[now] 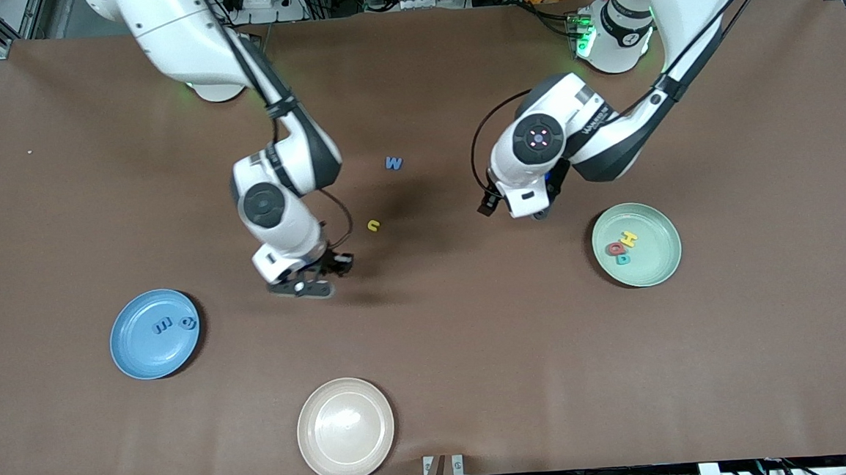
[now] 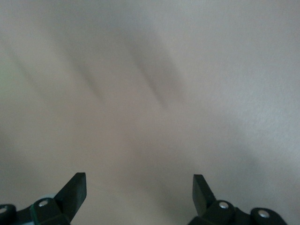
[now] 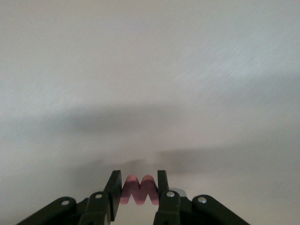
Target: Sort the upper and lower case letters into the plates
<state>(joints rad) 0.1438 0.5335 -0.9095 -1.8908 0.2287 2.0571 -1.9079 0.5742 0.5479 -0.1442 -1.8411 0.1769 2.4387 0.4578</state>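
Observation:
My right gripper hangs over bare table between the blue plate and a yellow letter. In the right wrist view it is shut on a red zigzag letter. My left gripper is open and empty over bare table beside the mint green plate; its fingers stand wide apart. The blue plate holds two blue letters. The mint plate holds a yellow letter, a red one and a teal one. A blue letter lies on the table between the arms.
A cream-beige plate with nothing in it sits near the table's front edge, nearer to the front camera than both grippers. The brown table stretches wide around the plates.

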